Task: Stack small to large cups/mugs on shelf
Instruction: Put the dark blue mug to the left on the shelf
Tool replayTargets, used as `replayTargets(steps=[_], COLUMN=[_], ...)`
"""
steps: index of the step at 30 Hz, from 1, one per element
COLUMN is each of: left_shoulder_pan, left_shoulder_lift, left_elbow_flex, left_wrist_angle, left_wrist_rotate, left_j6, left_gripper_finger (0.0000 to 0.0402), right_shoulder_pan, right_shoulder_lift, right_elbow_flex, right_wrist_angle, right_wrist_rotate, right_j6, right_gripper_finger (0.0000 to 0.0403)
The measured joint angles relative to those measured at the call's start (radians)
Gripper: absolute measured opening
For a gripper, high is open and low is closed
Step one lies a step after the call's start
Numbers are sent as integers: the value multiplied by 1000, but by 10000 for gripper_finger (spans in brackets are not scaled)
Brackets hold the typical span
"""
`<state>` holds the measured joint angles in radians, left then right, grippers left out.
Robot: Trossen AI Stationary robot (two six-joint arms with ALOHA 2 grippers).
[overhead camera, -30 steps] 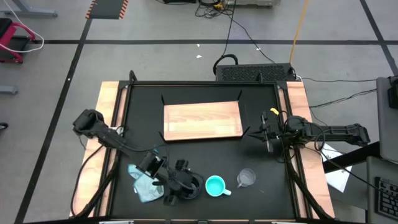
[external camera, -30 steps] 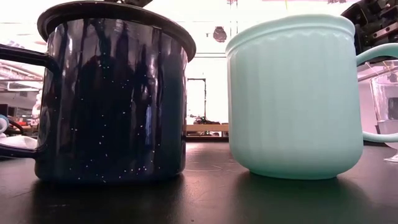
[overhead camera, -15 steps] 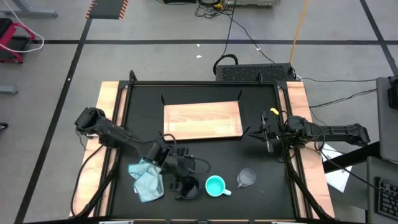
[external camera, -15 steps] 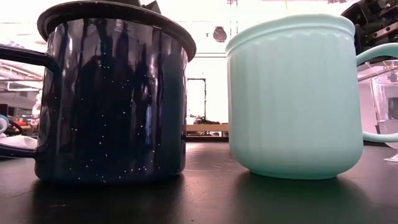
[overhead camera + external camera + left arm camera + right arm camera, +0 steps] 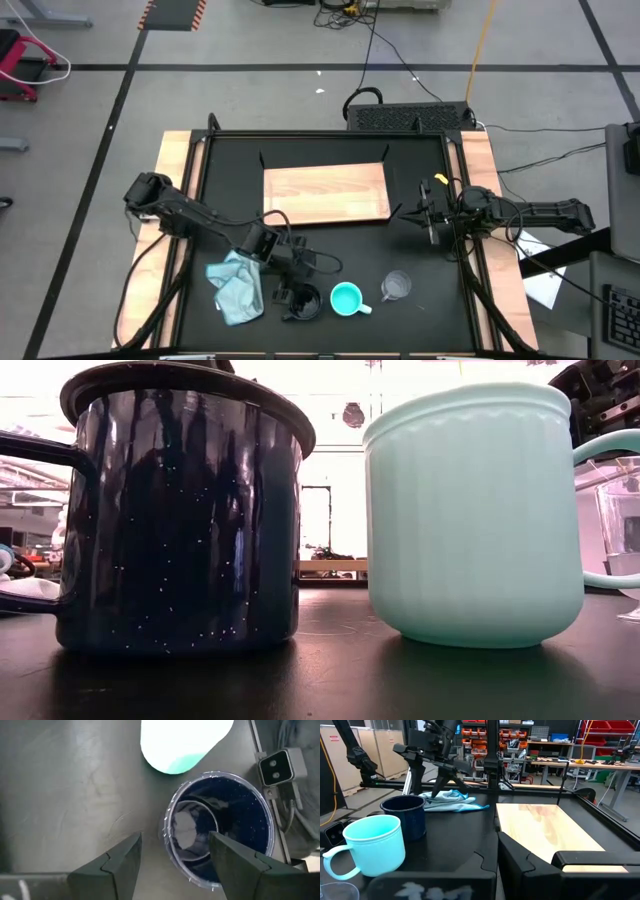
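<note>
Left claw (image 5: 297,285), fingers spread and holding nothing, is positioned above the navy mug (image 5: 302,301). Beside that mug are seen the turquoise mug (image 5: 346,298) and, farther along, the glass cup (image 5: 396,285); the wooden shelf (image 5: 325,193) lies behind it, on the black tabletop (image 5: 420,250). Right claw (image 5: 428,215) is clenched empty beside the shelf. No writing can be read.
</note>
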<state>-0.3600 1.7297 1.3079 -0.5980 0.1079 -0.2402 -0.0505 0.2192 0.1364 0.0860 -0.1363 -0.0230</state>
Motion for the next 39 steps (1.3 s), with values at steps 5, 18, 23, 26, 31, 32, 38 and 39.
replayTargets(steps=[5, 18, 23, 26, 31, 32, 38, 39], left_shoulder_pan=[0, 0, 5, 6, 8, 8, 8, 8], left_shoulder_lift=[15, 57, 81, 86, 86, 86, 86, 86], left_elbow_flex=[2, -1, -1, -1, -1, -1, -1, -1], left_wrist_angle=[35, 11, 21, 13, 22, 23, 25, 25], left_wrist_rotate=[24, 19, 19, 15, -2, -2, -3, -2], left_j6=[3, 12, 21, 32, 49, 58, 64, 66], left_gripper_finger=[230, 230, 230, 230, 228, 225, 162, 148], right_shoulder_pan=[0, 0, 0, 0, 0, 0, 0, 0], right_shoulder_lift=[0, 0, 0, 0, 1, 1, 1, 1], right_elbow_flex=[0, 0, 0, 0, 0, 0, 0, 0], right_wrist_angle=[0, 3, 3, 1, 0, 0, 0, 0], right_wrist_rotate=[0, 0, 0, 0, 0, 0, 0, 0], right_j6=[0, 1, 8, 8, 8, 8, 8, 8], right_gripper_finger=[0, 0, 0, 0, 0, 0, 0, 0])
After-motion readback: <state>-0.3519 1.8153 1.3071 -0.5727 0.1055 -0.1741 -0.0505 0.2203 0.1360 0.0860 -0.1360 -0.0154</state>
